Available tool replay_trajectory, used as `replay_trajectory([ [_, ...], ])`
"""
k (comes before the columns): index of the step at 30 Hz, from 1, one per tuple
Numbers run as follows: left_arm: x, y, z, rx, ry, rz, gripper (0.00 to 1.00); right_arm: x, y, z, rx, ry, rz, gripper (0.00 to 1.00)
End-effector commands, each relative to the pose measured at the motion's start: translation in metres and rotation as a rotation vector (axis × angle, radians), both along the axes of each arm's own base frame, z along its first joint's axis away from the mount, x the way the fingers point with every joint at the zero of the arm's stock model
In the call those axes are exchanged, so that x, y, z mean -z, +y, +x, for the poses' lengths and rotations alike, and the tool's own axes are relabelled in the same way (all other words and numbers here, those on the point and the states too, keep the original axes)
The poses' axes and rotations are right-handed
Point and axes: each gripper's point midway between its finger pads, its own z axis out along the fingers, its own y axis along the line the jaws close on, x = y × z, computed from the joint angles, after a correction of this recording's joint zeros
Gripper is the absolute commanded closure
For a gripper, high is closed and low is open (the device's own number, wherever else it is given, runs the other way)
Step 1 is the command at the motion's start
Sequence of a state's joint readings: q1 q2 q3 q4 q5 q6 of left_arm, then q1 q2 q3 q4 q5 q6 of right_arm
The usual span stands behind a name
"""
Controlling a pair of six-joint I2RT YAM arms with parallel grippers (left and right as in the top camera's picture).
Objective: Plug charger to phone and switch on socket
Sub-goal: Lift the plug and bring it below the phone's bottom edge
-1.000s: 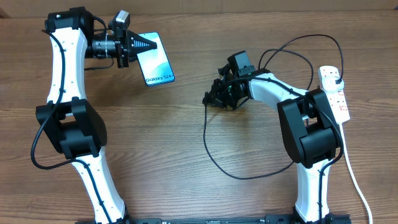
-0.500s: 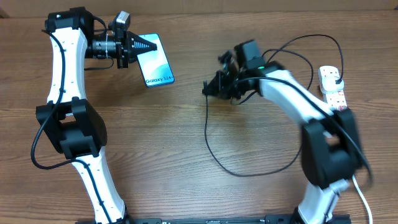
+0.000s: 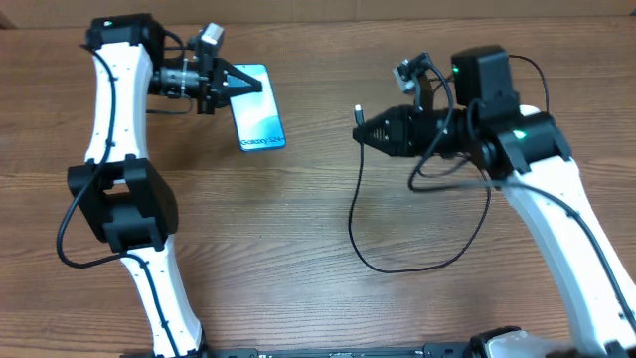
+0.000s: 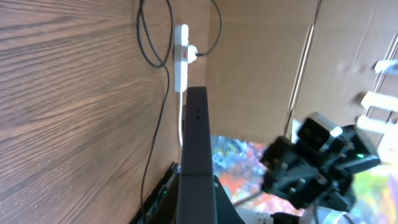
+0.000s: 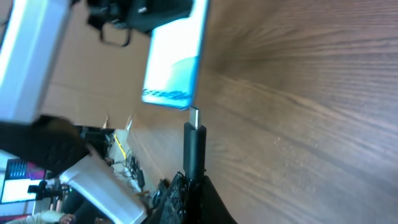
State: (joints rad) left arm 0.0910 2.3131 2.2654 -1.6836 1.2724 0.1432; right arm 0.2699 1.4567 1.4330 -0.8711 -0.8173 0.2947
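Observation:
The phone (image 3: 258, 117), lit blue-teal, is held above the table by my left gripper (image 3: 238, 84), shut on its top end. In the left wrist view the phone (image 4: 196, 137) shows edge-on between the jaws. My right gripper (image 3: 370, 127) is shut on the charger's small plug tip (image 3: 358, 113), lifted and pointing to the back, a gap away from the phone. In the right wrist view the plug tip (image 5: 194, 134) points at the phone's bottom edge (image 5: 171, 96), just short of it. The black cable (image 3: 360, 239) loops down over the table. The socket (image 4: 180, 56) lies far right, mostly hidden overhead by my right arm.
A wooden table (image 3: 298, 278) carries everything. A cardboard wall (image 4: 261, 62) stands behind the socket. The thick white cord (image 4: 181, 121) runs from the socket toward the table's edge.
My right gripper lifted the plug tip off the table. My left gripper shifted the phone slightly right and down.

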Motion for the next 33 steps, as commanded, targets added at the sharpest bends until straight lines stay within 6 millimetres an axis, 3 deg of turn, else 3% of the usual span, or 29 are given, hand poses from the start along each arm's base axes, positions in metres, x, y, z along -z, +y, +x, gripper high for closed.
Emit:
replay_trajectory([
  [1, -0.038, -0.025, -0.01, 0.057, -0.151, -0.086, 0.96, -0.026, -0.001, -0.026, -0.044, -0.071, 0.041, 0.96],
  [5, -0.045, -0.046, -0.016, 0.103, -0.191, -0.134, 0.96, -0.022, -0.004, -0.047, -0.052, -0.05, 0.064, 0.96],
  [9, -0.05, -0.061, -0.02, 0.133, -0.2, -0.165, 0.96, 0.002, -0.002, -0.062, -0.045, 0.009, 0.081, 0.96],
  [14, -0.068, -0.067, -0.021, 0.126, -0.208, -0.266, 0.96, 0.025, 0.016, -0.076, -0.057, 0.059, 0.108, 0.96],
  [18, -0.074, -0.067, -0.02, 0.115, -0.186, -0.304, 0.96, 0.03, 0.034, -0.084, -0.098, 0.041, 0.113, 0.96],
  [27, -0.074, -0.069, -0.021, 0.116, -0.161, -0.305, 0.96, 0.02, 0.054, -0.076, -0.054, -0.001, 0.133, 0.96],
  [33, -0.074, -0.071, -0.021, 0.12, -0.158, -0.305, 0.96, 0.029, 0.064, -0.064, -0.053, 0.037, 0.149, 0.96],
])
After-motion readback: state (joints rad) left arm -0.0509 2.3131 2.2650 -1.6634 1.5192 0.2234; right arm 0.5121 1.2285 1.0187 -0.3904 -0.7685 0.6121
